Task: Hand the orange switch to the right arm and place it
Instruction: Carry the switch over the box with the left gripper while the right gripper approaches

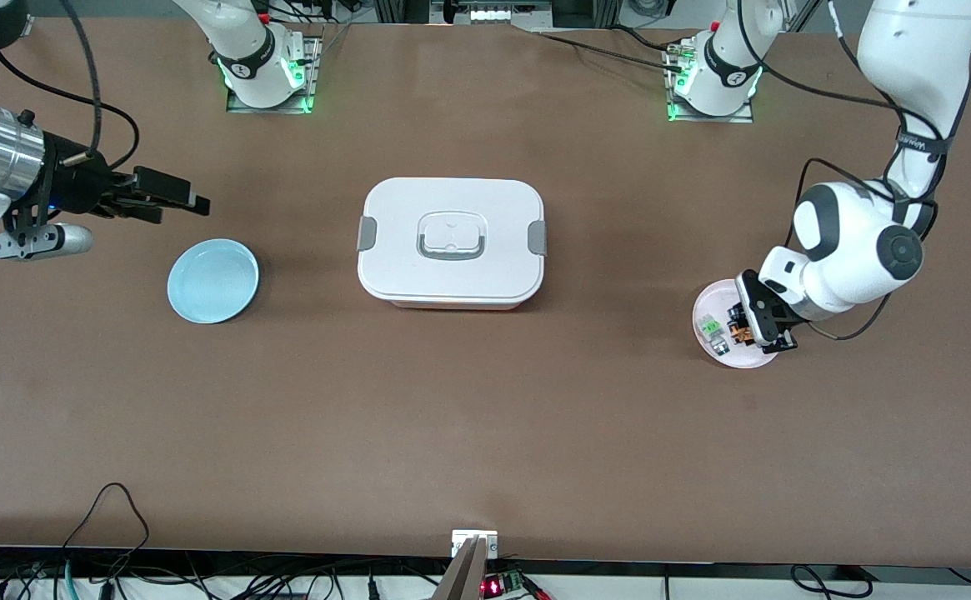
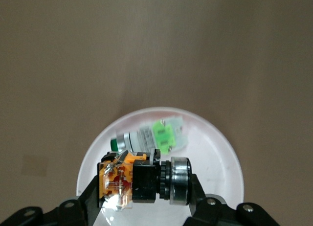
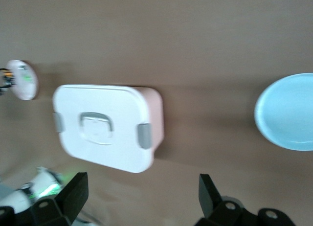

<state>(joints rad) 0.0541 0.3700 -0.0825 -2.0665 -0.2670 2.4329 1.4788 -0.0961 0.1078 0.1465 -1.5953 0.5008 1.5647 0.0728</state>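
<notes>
The orange switch [image 2: 142,182], a black body with an orange-tan end and a silver ring, sits between the fingers of my left gripper [image 2: 144,196], just above a small white plate [image 2: 215,152]. The jaws press on both of its ends. In the front view the left gripper [image 1: 756,331] is down at that plate [image 1: 723,357] at the left arm's end of the table, and the switch [image 1: 739,334] shows at its fingers. My right gripper [image 1: 183,207] hangs open and empty above the table beside a light blue plate [image 1: 212,281]. In the right wrist view it [image 3: 142,187] holds nothing.
A clear-white part with a green marking [image 2: 164,134] lies on the white plate next to the switch. A white lidded box with grey clasps [image 1: 452,242] stands mid-table between the two plates. The blue plate [image 3: 288,113] holds nothing.
</notes>
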